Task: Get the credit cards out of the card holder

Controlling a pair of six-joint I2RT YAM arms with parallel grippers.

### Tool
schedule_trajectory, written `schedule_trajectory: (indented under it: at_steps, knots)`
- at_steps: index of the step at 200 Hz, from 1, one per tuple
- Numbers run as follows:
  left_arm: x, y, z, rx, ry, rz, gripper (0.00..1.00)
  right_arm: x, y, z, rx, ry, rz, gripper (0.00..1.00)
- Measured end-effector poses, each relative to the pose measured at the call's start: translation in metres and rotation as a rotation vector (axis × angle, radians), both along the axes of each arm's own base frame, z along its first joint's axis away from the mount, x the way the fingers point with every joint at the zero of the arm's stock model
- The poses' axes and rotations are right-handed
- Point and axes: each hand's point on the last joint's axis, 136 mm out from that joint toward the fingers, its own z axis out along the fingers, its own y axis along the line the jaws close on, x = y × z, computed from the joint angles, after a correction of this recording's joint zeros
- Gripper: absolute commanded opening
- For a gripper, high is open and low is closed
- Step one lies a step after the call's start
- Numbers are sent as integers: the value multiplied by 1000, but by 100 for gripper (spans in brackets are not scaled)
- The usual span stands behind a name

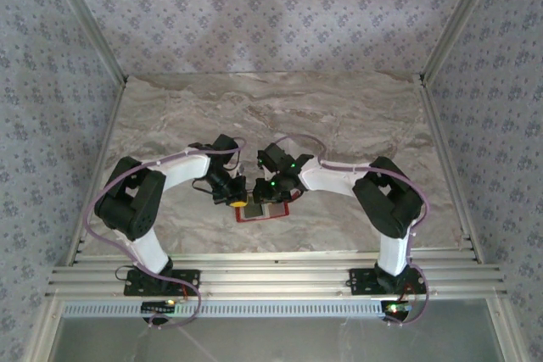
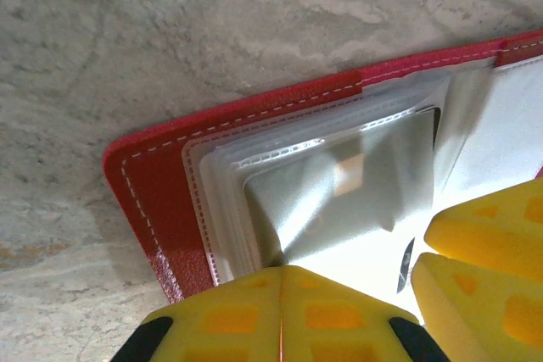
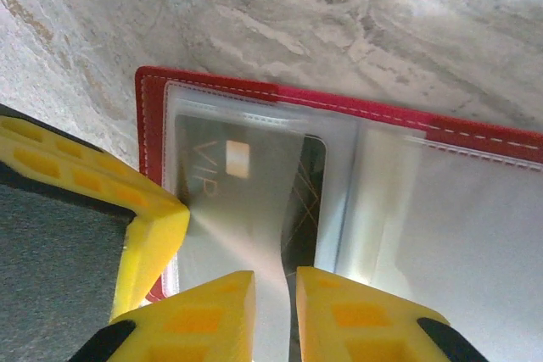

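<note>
I see a red holder point(image 3: 441, 129) stitched in white, a silvery-grey card point(image 3: 229, 209) with a dark band and gold square, on a beige-grey veined counter point(image 3: 339, 14)

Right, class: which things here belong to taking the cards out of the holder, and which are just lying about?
For the job: red card holder, silver credit card inside it, left hand, right hand.
Just around: marbled table, patterned walls.
</note>
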Motion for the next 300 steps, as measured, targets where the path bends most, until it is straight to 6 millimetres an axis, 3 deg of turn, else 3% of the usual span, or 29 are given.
schedule_trajectory:
  at_steps: [109, 184, 300]
  knots:
    - [0, 1, 0, 5, 0, 1, 8, 0, 5, -6, 14, 12, 9, 23]
    - [-1, 2, 0, 12, -1, 1, 8, -5, 21, 2, 110, 26, 38, 24]
    - [0, 5, 1, 38, -17, -1, 12, -3, 4, -8, -25, 11, 5, 30]
